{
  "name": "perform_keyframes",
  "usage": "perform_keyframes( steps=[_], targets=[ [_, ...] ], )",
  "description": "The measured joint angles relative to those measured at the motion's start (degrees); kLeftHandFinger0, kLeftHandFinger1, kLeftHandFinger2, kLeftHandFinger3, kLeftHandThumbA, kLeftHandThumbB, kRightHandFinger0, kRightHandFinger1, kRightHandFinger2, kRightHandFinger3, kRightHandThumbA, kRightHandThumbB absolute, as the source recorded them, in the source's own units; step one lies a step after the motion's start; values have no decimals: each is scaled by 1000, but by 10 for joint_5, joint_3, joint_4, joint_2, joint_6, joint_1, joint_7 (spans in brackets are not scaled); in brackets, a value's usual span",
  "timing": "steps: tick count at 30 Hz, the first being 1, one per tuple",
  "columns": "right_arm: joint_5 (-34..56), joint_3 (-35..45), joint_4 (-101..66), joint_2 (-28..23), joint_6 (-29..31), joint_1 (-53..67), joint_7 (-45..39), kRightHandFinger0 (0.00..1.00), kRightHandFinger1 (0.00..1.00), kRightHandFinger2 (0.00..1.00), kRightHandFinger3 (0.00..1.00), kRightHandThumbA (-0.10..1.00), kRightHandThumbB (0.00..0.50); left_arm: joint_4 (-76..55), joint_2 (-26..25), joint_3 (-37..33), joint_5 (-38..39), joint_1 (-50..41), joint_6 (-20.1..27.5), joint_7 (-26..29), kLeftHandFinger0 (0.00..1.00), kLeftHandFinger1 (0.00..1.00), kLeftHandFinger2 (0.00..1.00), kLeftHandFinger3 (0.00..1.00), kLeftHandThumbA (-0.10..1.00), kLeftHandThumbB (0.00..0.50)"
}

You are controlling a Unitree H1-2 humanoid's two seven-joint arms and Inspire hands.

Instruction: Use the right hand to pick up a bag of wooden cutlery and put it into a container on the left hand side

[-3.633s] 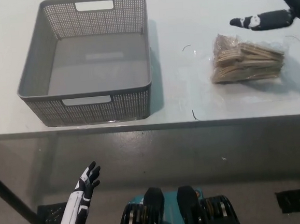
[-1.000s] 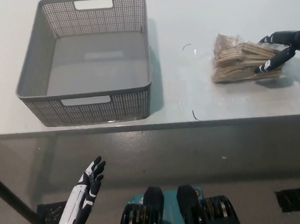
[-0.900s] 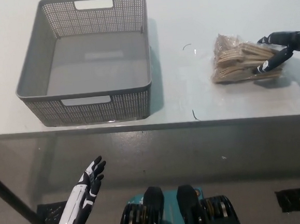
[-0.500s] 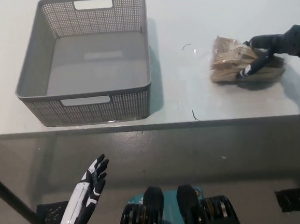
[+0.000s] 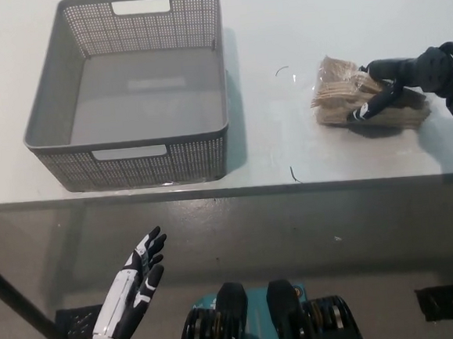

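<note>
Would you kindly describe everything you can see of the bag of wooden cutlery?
The bag of wooden cutlery is a clear, crinkled plastic bag packed with pale wooden pieces stacked flat. It lies on the white table, right of the grey basket and apart from it. The black right robot hand is open over its right part.

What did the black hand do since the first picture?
The right hand swung down from the top corner onto the bag of wooden cutlery; its open fingers are now against it, nudging it slightly left. The grey basket stayed put; the left hand still rests open below.
</note>
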State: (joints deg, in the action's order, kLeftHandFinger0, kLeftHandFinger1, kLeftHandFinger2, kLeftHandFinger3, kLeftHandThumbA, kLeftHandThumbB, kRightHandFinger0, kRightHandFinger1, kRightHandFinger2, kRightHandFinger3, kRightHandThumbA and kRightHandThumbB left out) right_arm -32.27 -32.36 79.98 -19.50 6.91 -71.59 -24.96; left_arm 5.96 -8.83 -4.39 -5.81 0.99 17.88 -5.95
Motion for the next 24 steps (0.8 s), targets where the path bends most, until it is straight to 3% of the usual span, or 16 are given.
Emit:
perform_keyframes(
  steps=[1,2,3,4,6,7,11,18,24],
  targets=[
    [0,0,1,0,-1,1,6,471,556,662,706,-8,297,0,0,0,0,0,0,0,1000,1000,1000,1000,923,120],
    [-1,-1,1,1,-3,3,20,263,362,411,457,-95,239,0,0,0,0,0,0,0,1000,1000,1000,1000,921,122],
    [-1,-1,0,1,-3,5,29,11,16,202,310,-100,183,0,-1,0,0,0,0,0,1000,1000,1000,1000,922,124],
    [-1,0,0,1,-3,8,46,2,68,322,419,-100,167,0,-1,0,0,0,0,0,1000,1000,1000,1000,923,124],
    [-1,1,0,1,-1,12,67,0,222,687,709,-100,141,0,-1,0,0,0,0,0,1000,1000,1000,1000,926,111],
    [0,4,0,1,2,17,83,0,407,835,866,-100,131,1,-1,0,0,0,0,0,1000,1000,1000,1000,929,113],
    [3,17,-1,1,12,31,129,76,603,979,1000,-100,150,1,-1,0,0,0,0,0,1000,1000,1000,1000,939,118],
    [4,39,-1,0,38,52,206,44,583,947,973,-100,142,1,-2,0,0,1,0,0,1000,1000,1000,1000,961,119],
    [6,63,0,0,50,55,245,0,482,871,888,-100,144,1,-5,1,0,5,0,0,1000,1000,1000,1000,963,119]
  ],
)
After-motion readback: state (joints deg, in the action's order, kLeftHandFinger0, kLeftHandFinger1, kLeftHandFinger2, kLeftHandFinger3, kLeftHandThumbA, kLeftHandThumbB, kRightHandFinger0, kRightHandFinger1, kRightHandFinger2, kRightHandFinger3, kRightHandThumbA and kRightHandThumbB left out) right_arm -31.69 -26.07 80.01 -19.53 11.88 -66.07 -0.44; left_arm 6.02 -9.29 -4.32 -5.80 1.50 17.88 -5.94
